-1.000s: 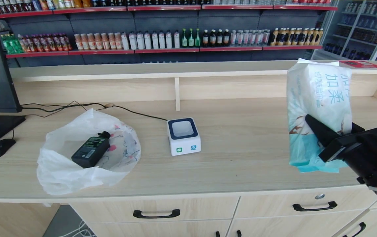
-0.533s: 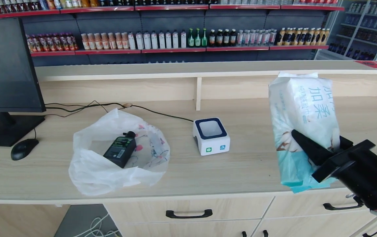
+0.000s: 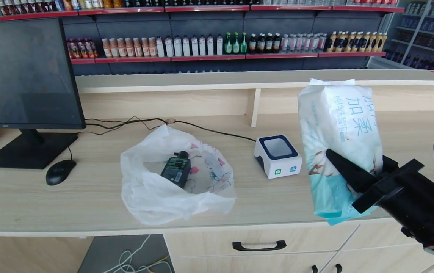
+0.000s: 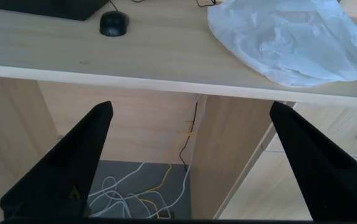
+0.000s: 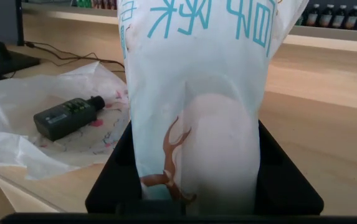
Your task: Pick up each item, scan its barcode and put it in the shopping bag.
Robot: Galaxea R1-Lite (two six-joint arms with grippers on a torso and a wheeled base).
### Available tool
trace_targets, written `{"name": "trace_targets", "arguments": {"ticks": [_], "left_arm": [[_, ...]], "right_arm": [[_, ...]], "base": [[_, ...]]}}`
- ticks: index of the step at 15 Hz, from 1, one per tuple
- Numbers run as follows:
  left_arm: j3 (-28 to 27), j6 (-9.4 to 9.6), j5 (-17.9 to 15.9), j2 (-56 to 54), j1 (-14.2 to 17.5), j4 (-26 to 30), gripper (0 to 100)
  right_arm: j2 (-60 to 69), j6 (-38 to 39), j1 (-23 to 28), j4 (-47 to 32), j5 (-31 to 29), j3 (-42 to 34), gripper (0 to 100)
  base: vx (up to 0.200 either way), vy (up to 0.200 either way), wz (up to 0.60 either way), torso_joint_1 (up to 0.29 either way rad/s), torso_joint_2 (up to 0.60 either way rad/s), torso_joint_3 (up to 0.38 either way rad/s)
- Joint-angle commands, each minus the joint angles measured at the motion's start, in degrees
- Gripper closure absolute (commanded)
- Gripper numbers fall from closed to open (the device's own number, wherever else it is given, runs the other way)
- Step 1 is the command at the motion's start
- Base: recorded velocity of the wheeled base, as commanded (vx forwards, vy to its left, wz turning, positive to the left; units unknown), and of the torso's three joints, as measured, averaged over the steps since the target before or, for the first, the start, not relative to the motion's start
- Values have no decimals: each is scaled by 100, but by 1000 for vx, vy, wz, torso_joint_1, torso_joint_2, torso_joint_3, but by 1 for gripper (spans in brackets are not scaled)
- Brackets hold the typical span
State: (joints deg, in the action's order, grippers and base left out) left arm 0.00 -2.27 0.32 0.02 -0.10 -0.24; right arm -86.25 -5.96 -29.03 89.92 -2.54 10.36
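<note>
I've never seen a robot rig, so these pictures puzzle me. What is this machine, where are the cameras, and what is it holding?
A two-armed robot stands at a shop counter. The wide picture comes from its head, the other two from its wrists. Its right gripper is shut on a tissue pack, held in the air. On the counter: a shopping bag with a dark bottle inside, a scanner, a monitor and a mouse. The left gripper hangs open below the counter's edge.

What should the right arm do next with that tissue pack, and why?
Probably carry the tissue pack to its left, over the scanner: the right gripper holds it up beside the scanner, short of its window, and the shopping bag lies beyond.
</note>
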Motion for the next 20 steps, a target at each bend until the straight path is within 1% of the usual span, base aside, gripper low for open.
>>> {"name": "trace_targets", "arguments": {"ticks": [1,2,5,8,9,13,19,20], "left_arm": [[0,-2,3,-2,1,-2,0],[0,7,3,-2,1,-2,0],[0,16,3,-2,1,-11,0],[0,25,3,-2,1,-11,0],[0,25,3,-2,1,-11,0],[0,16,3,-2,10,-11,0],[0,16,3,-2,1,-11,0],[0,7,3,-2,10,-11,0]], "right_arm": [[-41,34,-33,8,-1,-184,100],[-94,113,-15,8,-10,-377,100],[-551,174,81,8,-10,-368,100],[-955,130,784,8,-10,-315,100],[-1069,130,881,8,-10,-298,100],[-1316,86,837,8,-10,-105,100],[-1360,86,837,8,-10,-87,100],[-1360,86,837,8,-10,-43,100]], "base": [[0,200,0,2,7,2],[0,0,0,0,0,0],[0,0,0,0,0,0],[0,0,0,0,0,0],[0,0,0,0,0,0],[0,0,0,0,0,0],[0,0,0,0,0,0],[0,-200,0,7,2,-7]]}}
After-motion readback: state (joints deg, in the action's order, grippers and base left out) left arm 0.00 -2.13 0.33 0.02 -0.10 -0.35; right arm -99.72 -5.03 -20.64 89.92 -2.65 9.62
